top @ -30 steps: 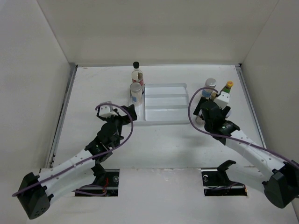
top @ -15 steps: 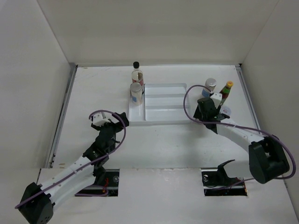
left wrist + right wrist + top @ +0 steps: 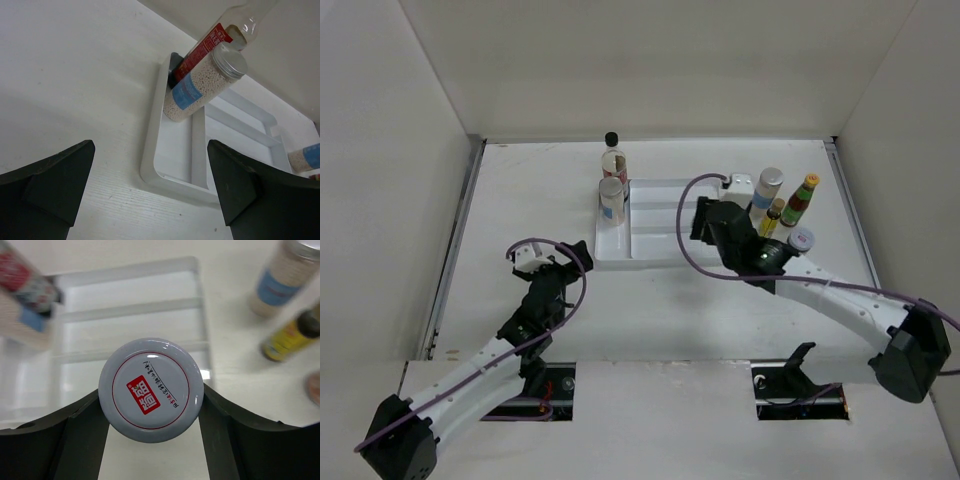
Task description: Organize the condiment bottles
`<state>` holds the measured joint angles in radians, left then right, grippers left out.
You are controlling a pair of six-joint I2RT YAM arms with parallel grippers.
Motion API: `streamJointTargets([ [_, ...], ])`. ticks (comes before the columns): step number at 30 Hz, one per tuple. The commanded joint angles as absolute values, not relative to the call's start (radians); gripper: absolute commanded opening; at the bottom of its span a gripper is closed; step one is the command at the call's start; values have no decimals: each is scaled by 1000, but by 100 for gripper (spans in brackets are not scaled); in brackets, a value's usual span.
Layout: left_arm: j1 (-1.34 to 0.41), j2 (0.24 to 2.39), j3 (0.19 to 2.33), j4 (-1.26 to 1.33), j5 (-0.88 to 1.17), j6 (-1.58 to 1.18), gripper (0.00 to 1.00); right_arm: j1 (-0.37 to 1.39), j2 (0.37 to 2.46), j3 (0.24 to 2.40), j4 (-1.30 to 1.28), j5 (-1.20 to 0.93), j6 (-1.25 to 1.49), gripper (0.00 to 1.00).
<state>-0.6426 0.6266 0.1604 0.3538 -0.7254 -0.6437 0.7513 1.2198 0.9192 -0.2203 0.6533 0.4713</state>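
Note:
My right gripper (image 3: 150, 407) is shut on a short jar with a white lid and red logo (image 3: 150, 389), held above the white divided tray (image 3: 130, 310). From above, the right gripper (image 3: 704, 221) hangs over the tray's right part. To its right stand a silver-lidded jar (image 3: 767, 189), a red sauce bottle with a yellow cap (image 3: 801, 198), a tiny dark yellow-capped bottle (image 3: 773, 215) and a short white-lidded jar (image 3: 801, 240). In the tray's left end a silver-lidded granule jar (image 3: 611, 198) stands, with a tall clear black-capped bottle (image 3: 612, 155) behind it. My left gripper (image 3: 575, 252) is open and empty, just left of the tray.
White walls enclose the table on three sides. In the left wrist view the tray's near corner (image 3: 150, 167) lies between the open fingers (image 3: 50, 185), with the granule jar (image 3: 200, 87) and the tall bottle (image 3: 220, 35) beyond.
My right gripper closed on the white-lidded jar among the bottles at the right and carried it left over the tray. My left arm drew back slightly toward its base.

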Motion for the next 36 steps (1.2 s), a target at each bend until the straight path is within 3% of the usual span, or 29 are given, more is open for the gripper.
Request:
streamJointTargets([
  [1, -622, 580, 138, 397, -761, -666, 99, 866, 1345, 1060, -5, 585, 437, 48],
  [10, -590, 495, 107, 356, -788, -696, 98, 998, 1690, 1353, 94, 482, 405, 50],
  [20, -585, 514, 107, 360, -779, -706, 98, 1005, 1934, 1477, 121, 512, 384, 52],
  [25, -585, 528, 110, 365, -767, -706, 98, 1007, 1983, 1477, 117, 555, 365, 63],
  [29, -585, 523, 110, 365, -767, -706, 98, 1015, 1951, 1470, 112, 549, 365, 86],
  [36, -582, 514, 112, 356, -767, -706, 98, 1019, 1610, 1280, 103, 571, 370, 96],
])
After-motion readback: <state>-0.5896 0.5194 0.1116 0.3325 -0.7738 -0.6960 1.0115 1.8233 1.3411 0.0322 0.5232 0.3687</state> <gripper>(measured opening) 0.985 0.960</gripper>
